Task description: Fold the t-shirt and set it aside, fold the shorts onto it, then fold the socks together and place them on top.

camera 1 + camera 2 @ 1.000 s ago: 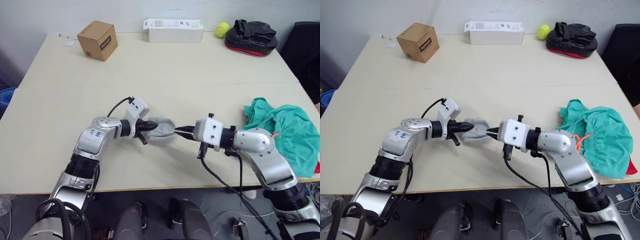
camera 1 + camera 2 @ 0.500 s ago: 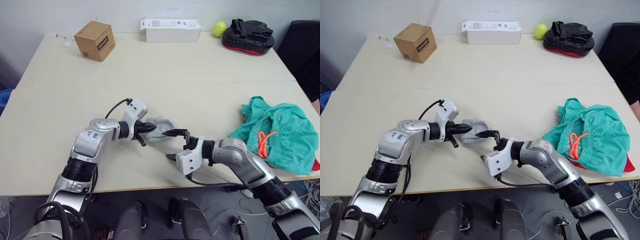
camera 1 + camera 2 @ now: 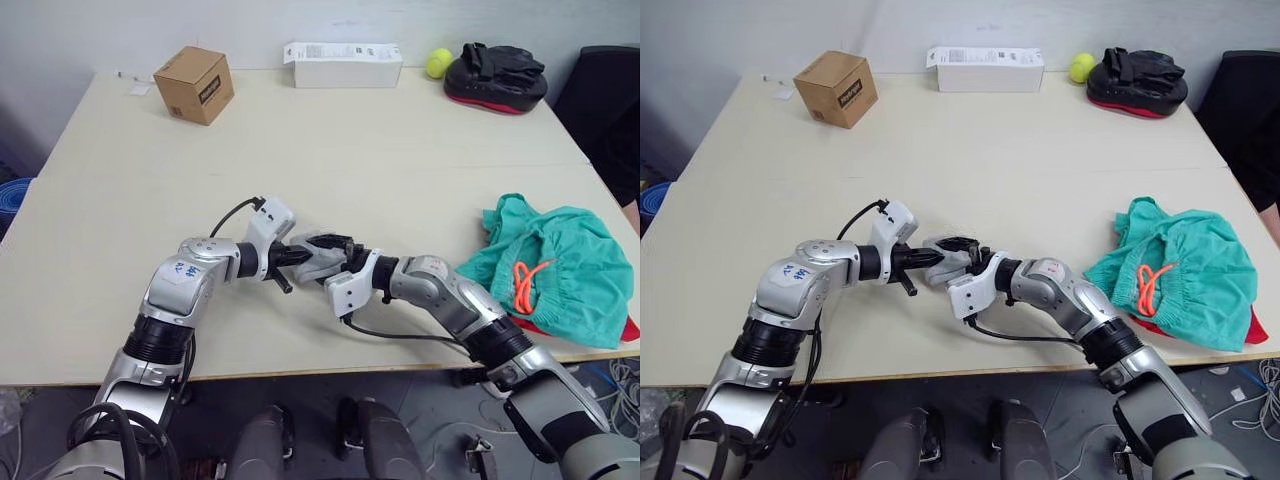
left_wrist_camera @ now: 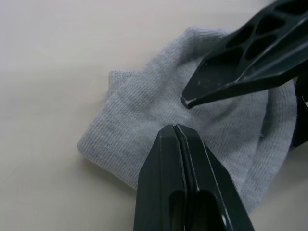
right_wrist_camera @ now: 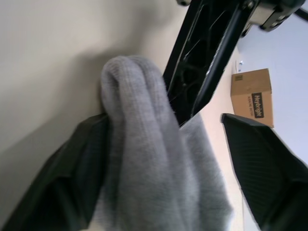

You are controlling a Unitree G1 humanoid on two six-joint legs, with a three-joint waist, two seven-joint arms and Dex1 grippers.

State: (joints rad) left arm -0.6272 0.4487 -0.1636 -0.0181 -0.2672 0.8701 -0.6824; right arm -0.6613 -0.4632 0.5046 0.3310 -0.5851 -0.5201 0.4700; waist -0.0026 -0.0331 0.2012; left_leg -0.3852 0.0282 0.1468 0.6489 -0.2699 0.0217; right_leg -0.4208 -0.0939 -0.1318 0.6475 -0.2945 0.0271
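I see the grey socks (image 3: 318, 255) bunched on the table (image 3: 330, 150), near its front edge. My left gripper (image 3: 300, 255) reaches them from the left side, my right gripper (image 3: 335, 247) from the right, both tips at the socks. Well right of the socks lie the teal shorts (image 3: 560, 270), a red t-shirt (image 3: 627, 330) edge beneath them. Far behind the socks sits a cardboard box (image 3: 194, 84).

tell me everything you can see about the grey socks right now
The socks are a small bundle of plain light grey ribbed knit, soft and folded over on itself with a rounded edge. They lie on the table near its front middle, apart from the shorts. The left gripper, shut, presses on the cloth from one side; the right gripper, open, straddles the bundle, one finger against the knit.
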